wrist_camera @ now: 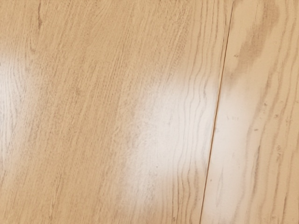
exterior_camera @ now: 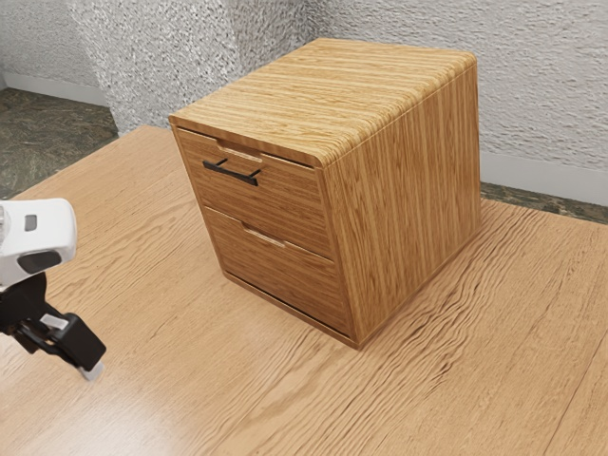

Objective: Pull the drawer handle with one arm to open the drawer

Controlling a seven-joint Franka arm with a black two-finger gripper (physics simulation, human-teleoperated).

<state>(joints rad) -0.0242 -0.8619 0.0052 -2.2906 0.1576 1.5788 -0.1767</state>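
Observation:
A wooden cabinet (exterior_camera: pixel 380 161) stands on the table with two drawer fronts facing the exterior view's left. The upper drawer (exterior_camera: pixel 261 195) carries a thin black handle (exterior_camera: pixel 231 173) and looks flush with the cabinet front. The lower drawer (exterior_camera: pixel 280 266) has only a recessed notch at its top edge. My gripper (exterior_camera: pixel 88 366) hangs low over the table at the exterior view's far left, well away from the handle and below its height. Bare tabletop (wrist_camera: pixel 117 116) with a plank seam (wrist_camera: pixel 217 107) lies under my hand in the wrist view.
The wooden table (exterior_camera: pixel 237 380) spreads wide between my gripper and the cabinet. A textured grey wall (exterior_camera: pixel 551 76) rises behind the cabinet, and dark floor (exterior_camera: pixel 47 133) shows beyond the table's far left edge.

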